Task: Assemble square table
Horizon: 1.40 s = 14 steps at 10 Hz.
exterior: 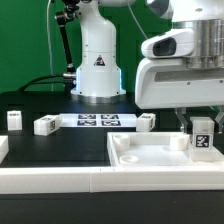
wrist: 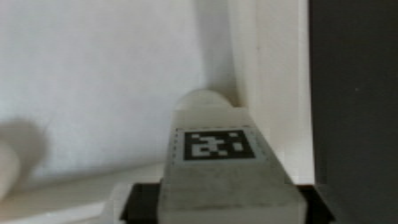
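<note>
Closest to the lens, note the long white rail (exterior: 50,178) crossing six o'clock of the exterior view. Just behind it, find the tabletop (exterior: 150,155) at five o'clock, lying flat on the black surface, rim up. At four o'clock, look for the gripper (exterior: 201,135), jaws closed partway and clamped on the held leg (exterior: 201,143), tag toward the camera, above the tabletop's three o'clock end. Cannot tell about contact with the top. From the wrist view, see the held leg (wrist: 215,150) pinched on both flanks, tip close to the raised rim. Around nine o'clock, count two loose legs (exterior: 15,119) (exterior: 46,125); toward three o'clock, just past centre, a third (exterior: 146,121); between them, the marker board (exterior: 95,121).

Judged by look: small, light, rigid plastic, smooth enough to slip or twist in a pinch. Best taken across the two plain flat sides, near mid-length, leaving the mating end free. Worth keeping upright and squeezing firmly, not hard; unlikely to crack, likely to pivot.
</note>
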Tool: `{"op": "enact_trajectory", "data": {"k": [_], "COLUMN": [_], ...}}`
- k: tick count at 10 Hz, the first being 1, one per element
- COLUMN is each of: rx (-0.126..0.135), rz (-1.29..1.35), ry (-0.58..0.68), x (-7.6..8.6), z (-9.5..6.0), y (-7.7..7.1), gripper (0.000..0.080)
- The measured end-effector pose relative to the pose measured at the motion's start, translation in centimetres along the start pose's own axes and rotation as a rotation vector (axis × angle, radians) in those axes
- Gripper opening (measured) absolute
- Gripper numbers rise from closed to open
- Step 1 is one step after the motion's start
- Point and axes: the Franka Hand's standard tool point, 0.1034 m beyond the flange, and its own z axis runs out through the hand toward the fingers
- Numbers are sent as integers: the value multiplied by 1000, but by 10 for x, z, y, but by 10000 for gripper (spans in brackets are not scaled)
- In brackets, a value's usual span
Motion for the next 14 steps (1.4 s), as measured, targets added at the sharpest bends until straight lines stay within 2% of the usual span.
{"op": "enact_trajectory", "data": {"k": [3, 8, 10, 14], "rx": [20, 29, 47, 56], "rz": [296, 722, 929, 1069], "ry": [5, -6, -27, -36], "x": [1, -1, -1, -1], "z": [0, 1, 1, 1], "y": [1, -2, -3, -5], "gripper": [290, 290, 290, 290]}}
